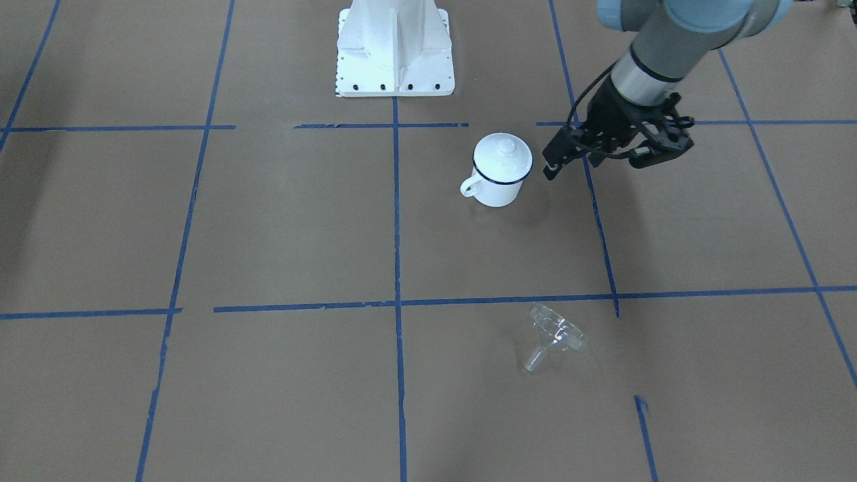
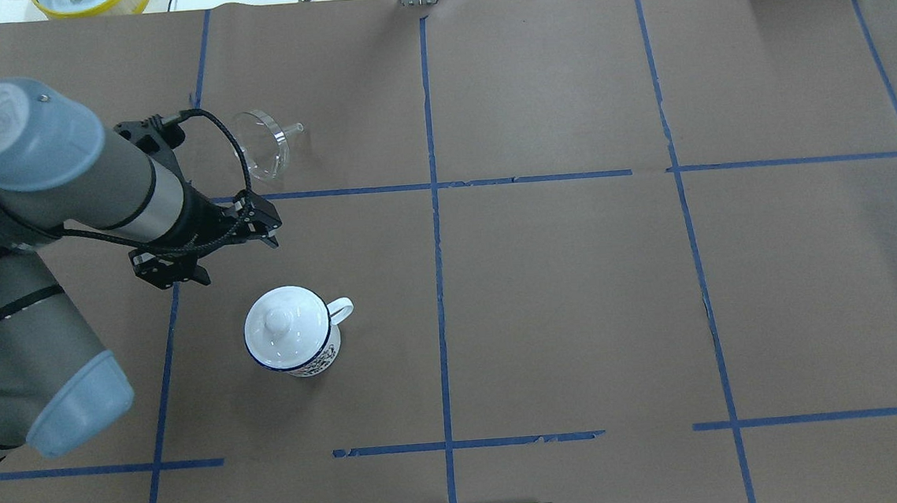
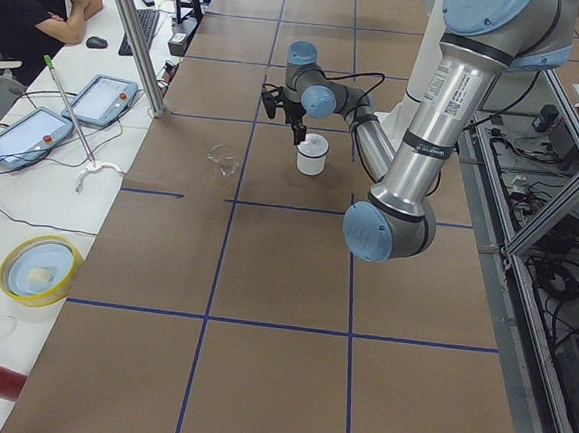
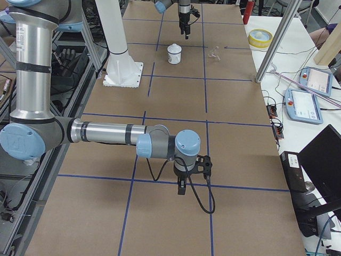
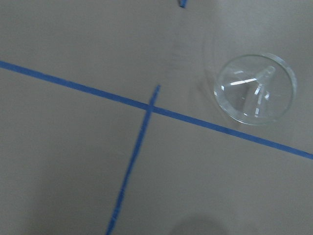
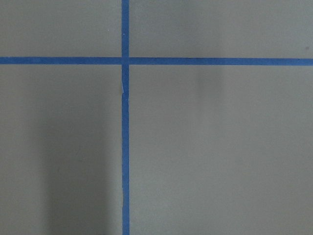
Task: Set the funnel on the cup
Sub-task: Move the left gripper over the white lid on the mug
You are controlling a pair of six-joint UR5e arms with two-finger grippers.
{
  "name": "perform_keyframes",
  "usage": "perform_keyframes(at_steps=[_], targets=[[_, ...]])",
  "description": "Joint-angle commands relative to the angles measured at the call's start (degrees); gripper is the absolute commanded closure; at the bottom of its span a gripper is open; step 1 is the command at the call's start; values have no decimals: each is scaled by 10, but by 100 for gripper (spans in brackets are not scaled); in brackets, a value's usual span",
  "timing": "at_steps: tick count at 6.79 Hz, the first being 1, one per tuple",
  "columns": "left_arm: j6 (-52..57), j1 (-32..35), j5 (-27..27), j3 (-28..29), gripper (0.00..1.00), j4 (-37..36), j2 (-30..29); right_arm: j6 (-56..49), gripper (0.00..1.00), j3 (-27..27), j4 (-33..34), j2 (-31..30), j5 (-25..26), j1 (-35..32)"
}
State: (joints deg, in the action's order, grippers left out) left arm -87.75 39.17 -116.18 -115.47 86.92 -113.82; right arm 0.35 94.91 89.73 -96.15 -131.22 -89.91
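A brown paper-covered table, squared off with blue tape lines, is carrying both of the task's things. The left gripper is hovering above it, and its jaws are standing wide open and are grasping nothing. From overhead it is sitting between the 2 task things, nearer the cup, and is touching neither. That white enamel mug is standing upright with its handle free, but a knobbed white lid is covering its mouth. Past a tape line, well apart from the mug, the clear funnel is lying tipped on its side on the paper, its stem pointing away from the cup. The left wrist camera is catching the funnel toward the upper right of its frame. The right gripper is hanging over bare paper far from both things, and it is wide open. By my reading the task is barely started: nothing is gripped, the lid is probably needing to come off first, and grasping, carrying and seating the funnel are all left to do.
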Motion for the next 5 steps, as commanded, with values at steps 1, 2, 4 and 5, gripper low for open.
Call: perform_keyframes(at_steps=[1, 2, 4, 5], targets=[[-37, -53, 30, -1, 7, -82, -28, 0, 0, 0, 0, 0, 0, 0], [-39, -62, 49, -11, 7, -102, -33, 0, 0, 0, 0, 0, 0, 0], [-44, -75, 52, -14, 12, -112, -34, 0, 0, 0, 0, 0, 0, 0], [-44, -75, 53, -13, 17, -112, -34, 0, 0, 0, 0, 0, 0, 0]])
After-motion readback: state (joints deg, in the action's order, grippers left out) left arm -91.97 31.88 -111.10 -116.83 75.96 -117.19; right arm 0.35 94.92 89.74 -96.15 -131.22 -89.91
